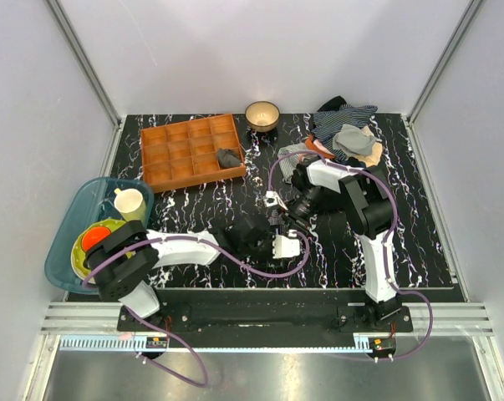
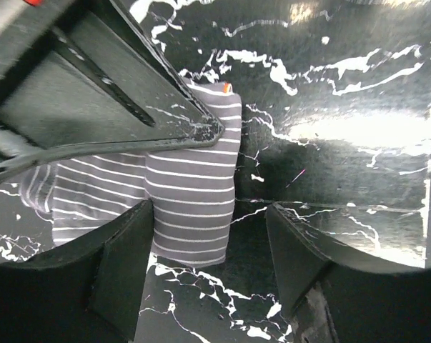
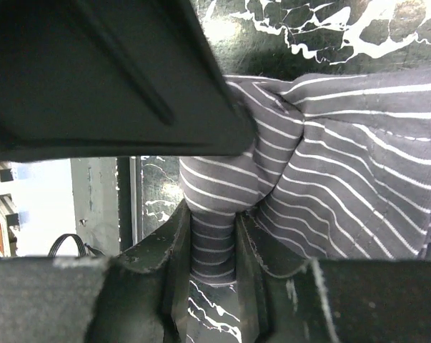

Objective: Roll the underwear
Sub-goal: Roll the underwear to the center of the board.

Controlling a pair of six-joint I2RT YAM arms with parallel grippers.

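**Right fingers are gripping the underwear while the left ones are hovering spread apart**

The right fingers [image 3: 161, 268] are clenching a bunched fold of the striped underwear [image 2: 183, 193], probably to raise this edge so the roll can begin. The left fingers [image 2: 122, 271] are hovering released over the loose end of the cloth, seemingly ready for pinning it. The garment is lying near the middle of the desk [image 2: 344, 86], between both arms.

Overhead light glares off the glossy table [image 2: 358, 132]; the underwear [image 3: 344, 164] is sharp, foreground dark, blurred.
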